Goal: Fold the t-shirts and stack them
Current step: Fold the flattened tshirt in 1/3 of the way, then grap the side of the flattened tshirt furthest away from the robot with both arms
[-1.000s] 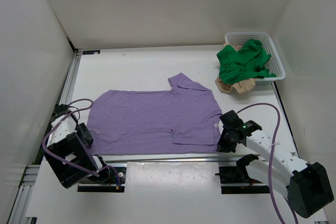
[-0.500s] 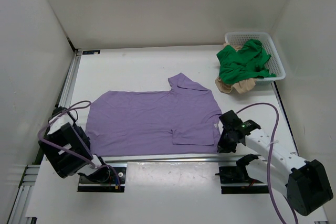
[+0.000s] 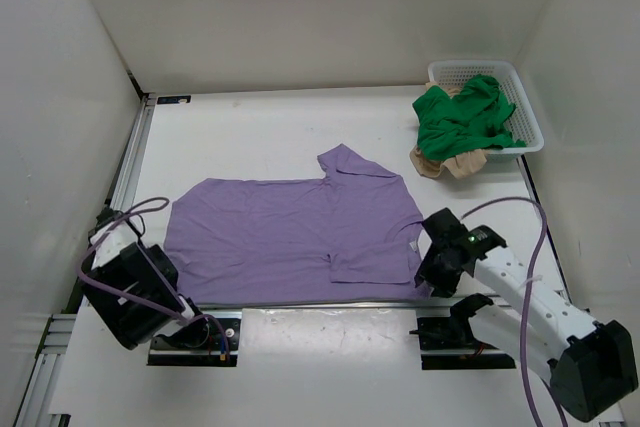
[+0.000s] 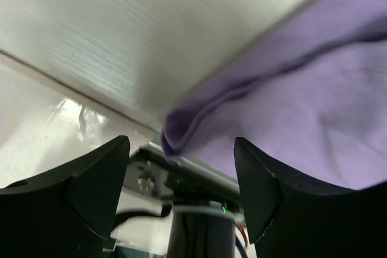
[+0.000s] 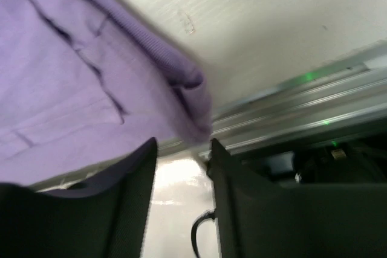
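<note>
**Item 1, lavender t-shirt** (image 3: 290,232): lies spread flat on the table (image 3: 250,127), close to my side. Its near hem runs along the metal rail (image 3: 330,301), and one sleeve points toward the back wall.

**Item 2, left gripper** (image 4: 181,146): sits at the shirt's near-left corner with its fingers spread wide. The bunched corner lies in the gap, and neither finger presses it.

**Item 3, right gripper** (image 5: 182,149): sits at the near-right corner with its fingers parted. The hem's tip hangs at the mouth of the gap, unclamped. From above, this wrist hides that corner from me.

**Item 4, green t-shirt** (image 3: 460,117): lies crumpled, spilling over the front rim of the white mesh basket (image 3: 478,65) at the far right.

**Item 5, beige t-shirt** (image 3: 450,163): mostly buried under the green one, with only a fold showing on the table.

**Item 6, purple cable** (image 3: 535,222): loops above the right arm.
</note>
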Robot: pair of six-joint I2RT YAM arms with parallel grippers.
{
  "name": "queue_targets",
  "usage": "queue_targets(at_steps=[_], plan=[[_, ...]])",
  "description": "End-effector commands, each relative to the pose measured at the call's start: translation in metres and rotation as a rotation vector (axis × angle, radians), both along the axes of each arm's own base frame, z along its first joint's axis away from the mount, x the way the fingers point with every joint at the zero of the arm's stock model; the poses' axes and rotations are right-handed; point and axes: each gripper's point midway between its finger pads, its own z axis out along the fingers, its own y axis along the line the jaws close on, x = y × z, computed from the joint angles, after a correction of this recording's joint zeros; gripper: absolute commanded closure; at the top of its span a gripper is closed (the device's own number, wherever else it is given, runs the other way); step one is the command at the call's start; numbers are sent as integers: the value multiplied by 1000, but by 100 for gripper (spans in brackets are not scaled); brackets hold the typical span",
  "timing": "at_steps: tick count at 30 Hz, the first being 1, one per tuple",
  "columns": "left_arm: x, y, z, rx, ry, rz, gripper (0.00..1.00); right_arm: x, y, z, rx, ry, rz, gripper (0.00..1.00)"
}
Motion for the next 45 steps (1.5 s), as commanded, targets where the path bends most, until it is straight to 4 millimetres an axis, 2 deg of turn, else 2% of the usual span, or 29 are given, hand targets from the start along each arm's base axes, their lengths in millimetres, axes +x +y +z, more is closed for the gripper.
queue_targets(at_steps=[1, 3, 4, 6, 7, 8, 9, 10, 11, 12, 13, 14, 15, 16, 17, 18, 19, 20, 21, 23, 24, 26, 27, 28, 32, 36, 40, 44, 45], plan=[[38, 19, 33, 48, -142, 0, 19, 36, 10, 40, -30, -115, 81, 51], [67, 17, 59, 2, -271, -13, 19, 57, 8, 63, -107, -180, 168, 51], [93, 26, 87, 22, -374, -28, 20, 80, 20, 87, -121, -229, 210, 51], [122, 27, 112, -13, -494, -54, 20, 105, 26, 110, -179, -271, 308, 48], [137, 22, 114, -40, -497, -97, 20, 130, 39, 127, -192, -301, 330, 48], [156, 26, 130, -28, -537, -130, 20, 142, 44, 133, -209, -312, 360, 47], [169, 24, 132, -46, -544, -155, 21, 160, 53, 138, -218, -342, 423, 47], [184, 18, 121, -87, -504, -191, 23, 186, 69, 144, -221, -361, 452, 47], [200, 17, 129, -94, -521, -220, 23, 200, 81, 147, -212, -371, 480, 47], [210, 14, 126, -105, -513, -241, 24, 220, 93, 131, -237, -340, 527, 48], [220, 11, 112, -138, -473, -255, 24, 233, 104, 129, -228, -345, 545, 48], [238, 3, 115, -137, -488, -303, 24, 256, 120, 147, -211, -405, 545, 48], [248, 0, 112, -140, -491, -325, 25, 273, 134, 122, -215, -358, 569, 50], [255, -1, 107, -126, -478, -343, 25, 285, 144, 117, -208, -358, 588, 50], [268, -9, 98, -131, -460, -379, 25, 304, 163, 133, -166, -417, 584, 50], [274, -11, 93, -123, -451, -393, 25, 315, 172, 127, -157, -417, 600, 50], [284, -11, 90, -111, -456, -407, 25, 325, 182, 95, -164, -364, 623, 50], [288, -18, 78, -130, -429, -422, 24, 343, 194, 104, -147, -421, 614, 50], [299, -18, 80, -123, -445, -434, 23, 352, 202, 79, -147, -390, 622, 49], [307, -22, 68, -126, -427, -449, 23, 367, 209, 70, -131, -411, 613, 47], [311, -30, 66, -132, -423, -470, 21, 370, 211, 57, -133, -405, 613, 46], [321, -32, 62, -103, -428, -492, 21, 378, 216, 53, -123, -439, 608, 44], [321, -39, 56, -105, -411, -508, 20, 378, 215, 43, -131, -427, 594, 43], [325, -36, 57, -89, -422, -509, 20, 379, 210, 39, -132, -415, 576, 43], [327, -42, 48, -85, -415, -527, 20, 371, 206, 14, -140, -350, 553, 47], [319, -49, 29, -94, -359, -539, 20, 365, 195, 1, -191, -309, 540, 55], [316, -55, 20, -97, -336, -555, 20, 367, 187, -3, -175, -290, 516, 55], [315, -55, 17, -101, -328, -554, 26, 367, 188, -16, -151, -261, 519, 55], [315, -55, 17, -101, -328, -554, 29, 368, 191, -13, -138, -269, 520, 55]])
